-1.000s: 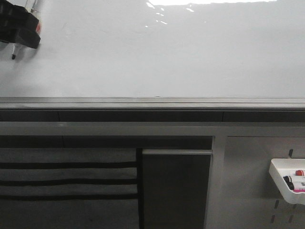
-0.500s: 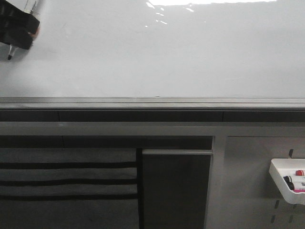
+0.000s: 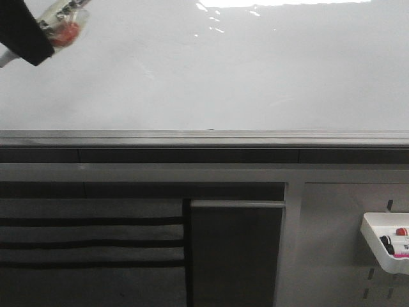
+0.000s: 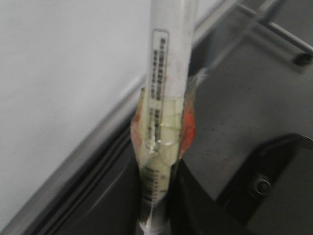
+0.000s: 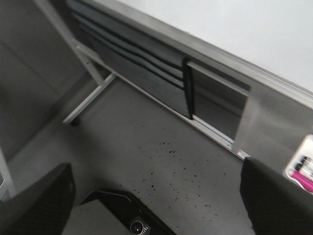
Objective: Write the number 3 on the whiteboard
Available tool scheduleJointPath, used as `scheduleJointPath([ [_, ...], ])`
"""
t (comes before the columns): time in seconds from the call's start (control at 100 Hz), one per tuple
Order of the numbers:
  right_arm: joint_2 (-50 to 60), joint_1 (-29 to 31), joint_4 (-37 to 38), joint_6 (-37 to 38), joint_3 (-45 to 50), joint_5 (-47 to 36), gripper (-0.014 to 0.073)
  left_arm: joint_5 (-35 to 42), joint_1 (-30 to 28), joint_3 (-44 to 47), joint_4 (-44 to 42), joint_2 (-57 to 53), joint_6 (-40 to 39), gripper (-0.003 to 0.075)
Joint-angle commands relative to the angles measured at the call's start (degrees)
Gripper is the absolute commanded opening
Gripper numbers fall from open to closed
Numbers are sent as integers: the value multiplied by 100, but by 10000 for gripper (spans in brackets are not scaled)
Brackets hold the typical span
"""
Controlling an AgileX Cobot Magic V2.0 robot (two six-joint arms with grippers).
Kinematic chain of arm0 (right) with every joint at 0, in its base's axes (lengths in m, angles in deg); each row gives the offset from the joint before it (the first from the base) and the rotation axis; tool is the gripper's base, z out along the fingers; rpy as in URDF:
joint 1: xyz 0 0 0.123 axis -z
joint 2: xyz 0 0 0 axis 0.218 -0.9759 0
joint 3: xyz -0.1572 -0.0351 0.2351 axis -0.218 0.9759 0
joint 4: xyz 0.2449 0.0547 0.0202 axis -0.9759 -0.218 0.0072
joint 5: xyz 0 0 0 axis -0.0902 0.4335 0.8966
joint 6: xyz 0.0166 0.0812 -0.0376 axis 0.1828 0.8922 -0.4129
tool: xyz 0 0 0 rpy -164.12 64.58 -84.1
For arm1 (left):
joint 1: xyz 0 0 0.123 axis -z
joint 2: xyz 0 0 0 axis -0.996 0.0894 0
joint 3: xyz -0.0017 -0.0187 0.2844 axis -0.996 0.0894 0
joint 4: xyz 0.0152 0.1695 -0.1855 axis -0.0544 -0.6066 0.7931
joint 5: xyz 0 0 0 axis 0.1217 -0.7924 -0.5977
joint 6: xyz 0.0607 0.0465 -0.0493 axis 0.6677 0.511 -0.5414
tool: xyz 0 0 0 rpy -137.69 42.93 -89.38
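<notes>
The whiteboard fills the upper front view, glossy white with glare at the top and a grey bottom rail. No number 3 shows on it. My left gripper is at the board's top left corner, shut on a white marker wrapped in clear and red tape. In the left wrist view the left gripper pinches the marker's taped barrel, with the whiteboard beside it; the tip is out of view. My right gripper is open and empty, low over the floor, away from the whiteboard.
A grey pegboard panel below the rail carries a white tray with several markers at the right; the tray also shows in the right wrist view. Dark slatted panels sit under the rail at the left. A stand leg rests on the speckled floor.
My left gripper has lifted and turned at the top left corner. The marker tip that pointed down at the board has gone out of view; the taped barrel now shows.
</notes>
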Motion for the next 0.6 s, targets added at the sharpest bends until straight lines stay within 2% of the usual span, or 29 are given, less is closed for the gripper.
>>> scheduleJointPath([
  [0.0,-396,-30,-651,-694,-335,60,614,-412,403,-217,670,-211,512,-18],
  [0.19,-1178,-859,-653,-1079,-942,317,614,-744,1193,-231,716,-211,612,-18],
  [0.3,-1512,-1445,-554,-1198,-1235,55,613,-734,1538,-231,730,-211,612,-18],
  [0.44,-1981,-2186,-442,-1412,-1557,-241,612,-723,1834,-243,759,-211,612,-18],
  [0.59,-2544,-2984,134,-1448,-1932,-434,569,-733,2004,-243,759,-211,612,-18],
])
